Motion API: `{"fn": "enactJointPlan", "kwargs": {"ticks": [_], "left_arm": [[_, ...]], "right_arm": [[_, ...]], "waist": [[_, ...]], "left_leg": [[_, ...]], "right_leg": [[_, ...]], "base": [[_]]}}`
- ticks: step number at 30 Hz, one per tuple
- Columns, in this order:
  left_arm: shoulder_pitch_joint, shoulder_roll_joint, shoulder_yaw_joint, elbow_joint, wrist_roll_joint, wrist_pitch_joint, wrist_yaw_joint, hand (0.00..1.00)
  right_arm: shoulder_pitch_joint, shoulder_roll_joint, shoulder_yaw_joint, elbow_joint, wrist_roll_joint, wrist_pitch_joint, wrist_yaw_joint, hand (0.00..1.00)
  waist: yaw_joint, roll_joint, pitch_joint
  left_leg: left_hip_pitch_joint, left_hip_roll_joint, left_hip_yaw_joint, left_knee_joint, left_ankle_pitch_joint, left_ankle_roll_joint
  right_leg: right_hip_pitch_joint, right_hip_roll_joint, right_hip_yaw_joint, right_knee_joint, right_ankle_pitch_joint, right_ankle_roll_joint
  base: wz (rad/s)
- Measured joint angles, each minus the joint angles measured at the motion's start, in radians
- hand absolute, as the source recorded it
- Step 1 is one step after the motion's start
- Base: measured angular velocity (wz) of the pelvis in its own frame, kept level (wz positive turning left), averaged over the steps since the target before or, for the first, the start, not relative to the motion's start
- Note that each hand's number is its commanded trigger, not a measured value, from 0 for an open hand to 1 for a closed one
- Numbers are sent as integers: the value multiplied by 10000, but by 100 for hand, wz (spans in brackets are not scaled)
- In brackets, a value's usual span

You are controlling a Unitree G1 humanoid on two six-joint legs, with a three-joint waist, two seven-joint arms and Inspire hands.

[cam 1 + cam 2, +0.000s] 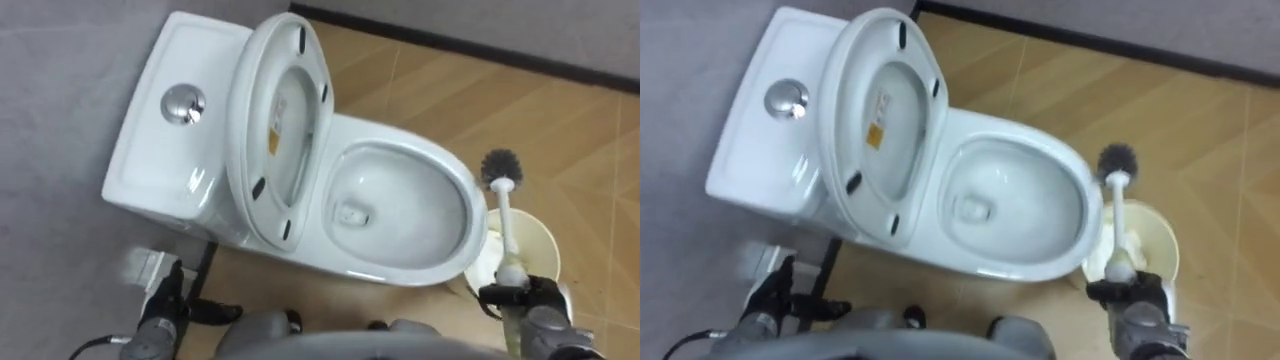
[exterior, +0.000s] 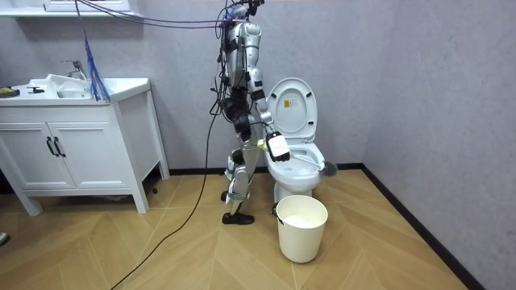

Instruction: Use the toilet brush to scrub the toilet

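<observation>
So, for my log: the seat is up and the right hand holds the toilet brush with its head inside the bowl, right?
Only the end is wrong: the left eye view shows the head of the toilet brush outside the bowl, beside its rim. The seat is up and the right hand holds the brush.

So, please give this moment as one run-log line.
right hand: holds toilet brush | brush head: beside toilet bowl, not inside | seat: raised | left hand: lower left

Nothing you can really read here. The lid [image 1: 292, 105] has a small orange sticker [image 1: 272, 143], but its print's too tiny.
</observation>
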Motion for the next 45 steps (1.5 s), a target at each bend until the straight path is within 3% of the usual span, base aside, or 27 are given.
{"fn": "enactJointPlan", "kwargs": {"ticks": [3, 7, 10, 18, 24, 30, 33, 38, 45], "left_arm": [[397, -3, 374, -220, 130, -10, 119, 0], [855, -9, 996, -624, 824, -12, 219, 0], [1475, -57, 1281, -1874, 2114, -20, 350, 0], [2120, -112, 1276, -5039, 5235, -196, 993, 0], [1751, -143, 1210, -6526, 6631, -335, 1732, 0], [1238, -31, 806, -7481, 7556, -337, 2297, 0], [796, 33, 644, -7486, 7550, -380, 2443, 0], [345, 132, 154, -7476, 7474, -398, 2773, 0], [169, 203, -381, -7378, 7467, -452, 2765, 0]], "right_arm": [[350, 19, -4, -228, -882, -68, 11, 100], [396, 52, -102, -322, -2061, -99, 15, 100], [408, 55, -186, -553, -3193, -219, 50, 100], [455, 144, -195, -274, -4575, -568, 32, 100], [333, 134, -318, 674, -5461, -697, 16, 100], [379, -55, 61, 1319, -7050, -464, 187, 100], [481, -279, 511, 1430, -7840, -265, 488, 100], [550, -492, 594, 1460, -9077, -177, 948, 100], [634, -651, 792, 999, -10109, 66, 1079, 100]], "waist": [[63, -23, 18], [403, -64, 8], [397, -44, 22], [823, -45, 38], [767, -93, 24], [810, -7, 6], [817, 125, 3], [525, 229, 7], [427, 162, 27]], "left_leg": [[447, -70, -387, -154, 0, 0], [869, -46, -443, -396, 0, 0], [941, -74, -595, -423, 1, -2], [1119, -154, -1053, -448, 2, -5], [1021, -233, -1306, -394, 25, -43], [447, -250, -1411, -50, 65, -100], [282, -229, -1411, 63, 91, -143], [119, -212, -1365, 87, 132, -171], [-64, -103, -931, 113, 135, -165]], "right_leg": [[726, 51, -300, -483, 86, 11], [1098, 100, -334, -619, 85, 12], [1332, 100, -524, -643, 85, 12], [1704, 84, -879, -656, 83, 13], [1717, 40, -1113, -634, 73, 23], [1348, 36, -1324, -565, 67, 33], [1290, 76, -1311, -567, 68, 28], [956, 30, -1241, -262, 43, -21], [402, 39, -764, -12, 48, -40]], "base": [[23], [4], [24], [18], [17], [7], [-2], [-5], [-19]]}}
